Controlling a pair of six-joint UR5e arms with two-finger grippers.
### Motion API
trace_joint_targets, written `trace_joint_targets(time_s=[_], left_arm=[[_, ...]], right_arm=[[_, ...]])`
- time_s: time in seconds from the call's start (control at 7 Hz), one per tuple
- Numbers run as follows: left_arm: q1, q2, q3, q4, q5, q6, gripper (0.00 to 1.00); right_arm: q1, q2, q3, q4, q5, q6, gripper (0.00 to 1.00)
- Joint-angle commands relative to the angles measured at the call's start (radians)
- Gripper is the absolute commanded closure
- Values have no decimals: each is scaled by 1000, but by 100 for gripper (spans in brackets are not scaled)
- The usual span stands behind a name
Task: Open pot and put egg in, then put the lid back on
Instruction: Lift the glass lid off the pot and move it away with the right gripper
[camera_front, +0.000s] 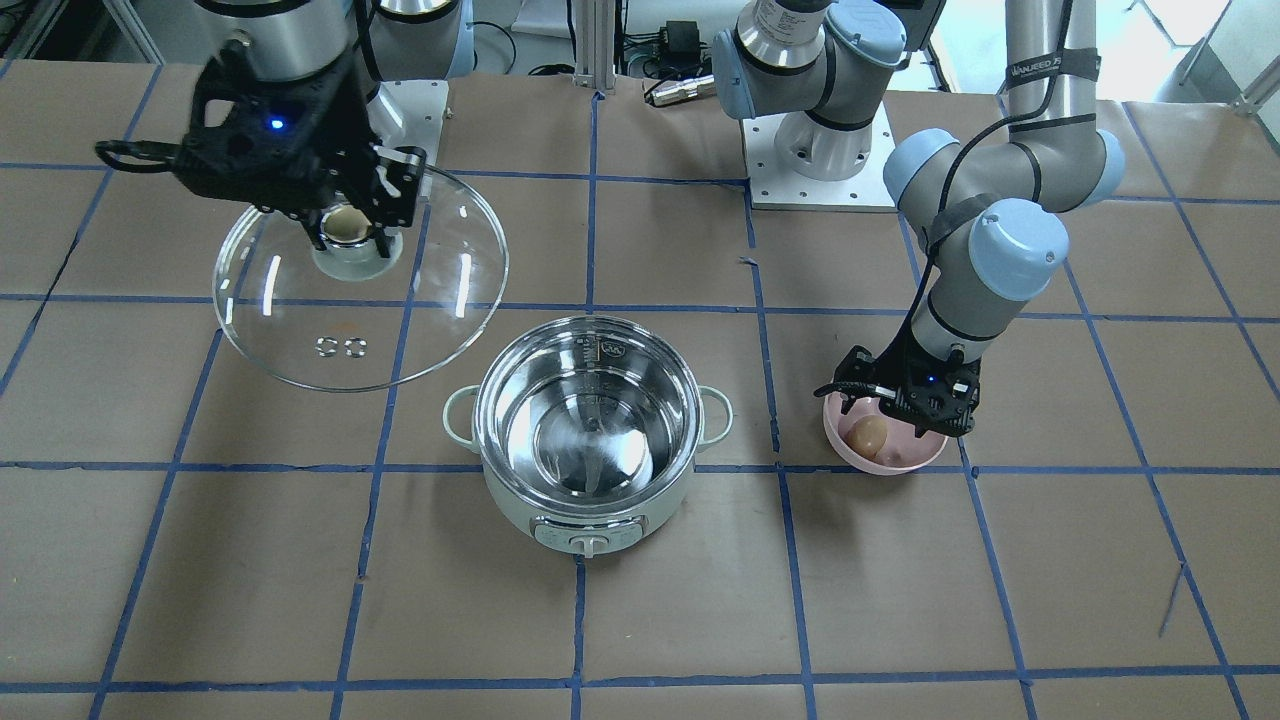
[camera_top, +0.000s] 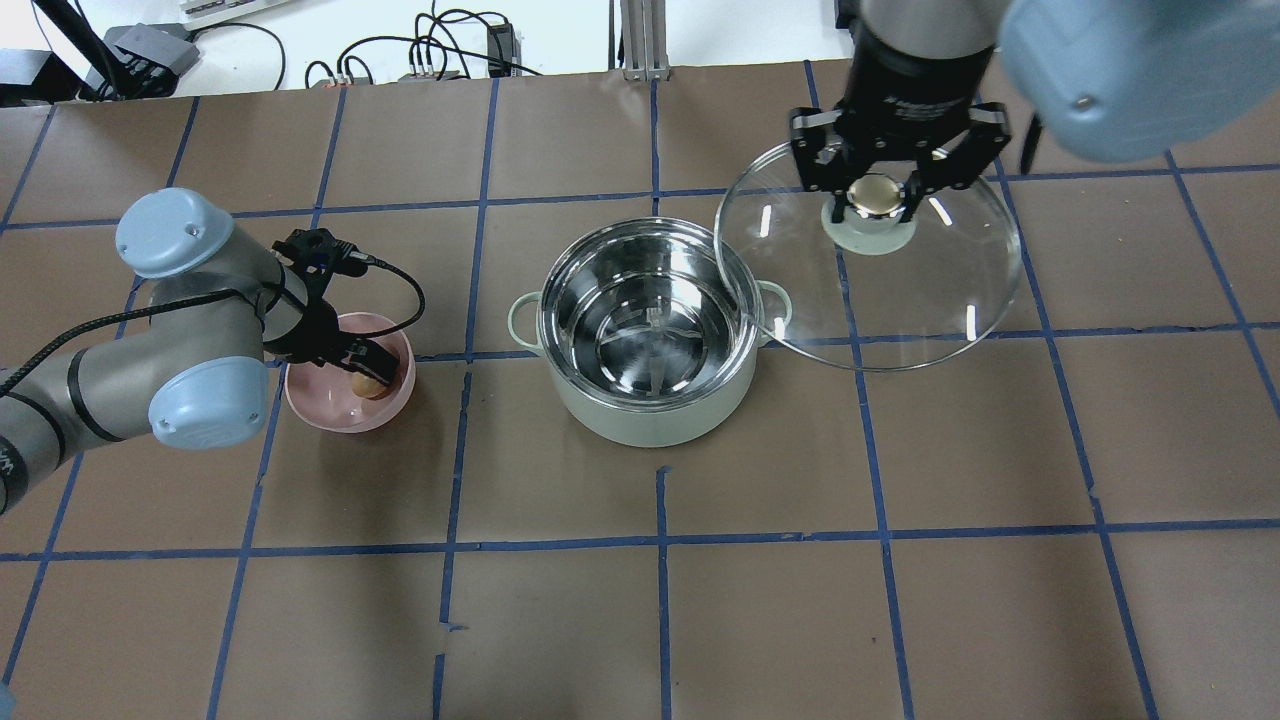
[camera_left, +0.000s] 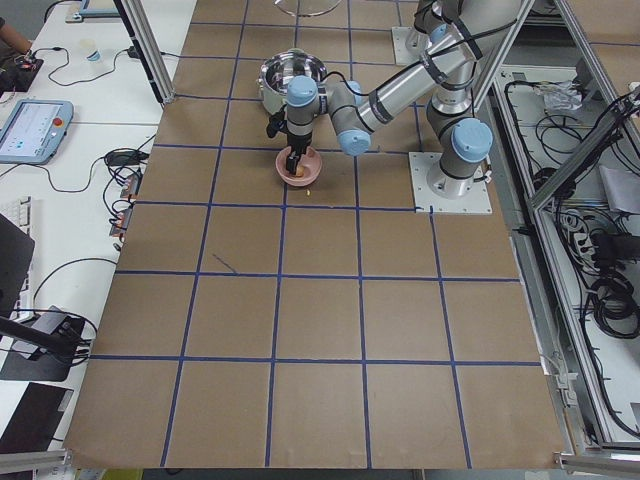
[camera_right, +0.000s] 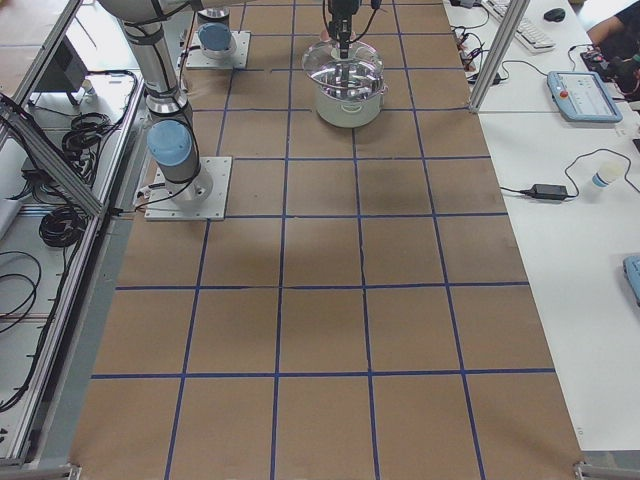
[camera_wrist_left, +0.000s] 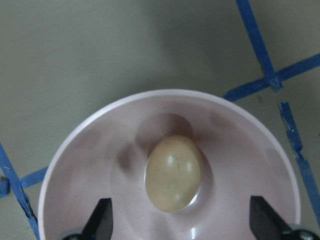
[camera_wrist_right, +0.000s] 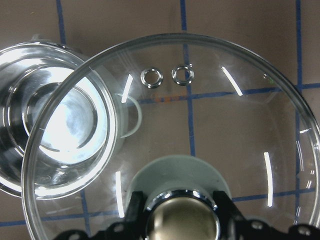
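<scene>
The right gripper (camera_top: 877, 196) is pinched on the rounded tan knob (camera_top: 876, 194) of the large round clear glass lid (camera_top: 905, 300). The lid hangs under it, off the pot, with one finger on each side of the knob. In the right wrist view the lid's two metal-ringed vent holes (camera_wrist_right: 166, 76) lie out ahead of the fingers. The round pale mint-green electric cooking pot (camera_top: 650, 410) sits off to one side of this gripper. It is uncovered, showing its shiny steel inside, and the overhead view shows the lid's rim overlapping the pot's near edge.

The left gripper (camera_wrist_left: 182, 220) is lowered into the small pink bowl (camera_wrist_left: 240, 145) with its fingers (camera_wrist_left: 102, 217) spread wide. The small brown-tan oval egg (camera_wrist_left: 174, 172) lies on the bowl's floor, just ahead of the gap between the fingertips, and neither finger touches it. The bowl stands on the brown paper table (camera_top: 800, 600) with its blue tape grid, well apart from the pot.
</scene>
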Motion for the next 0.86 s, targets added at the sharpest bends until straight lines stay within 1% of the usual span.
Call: trace_joint_targets(time_s=[0.0, 0.71], left_arm=[[0, -6, -14, 50, -2, -8, 5], [0, -8, -49, 100, 1, -54, 7]], right_arm=[[-76, -29, 13, 10, 27, -116, 97], [-74, -34, 26, 16, 17, -124, 99]])
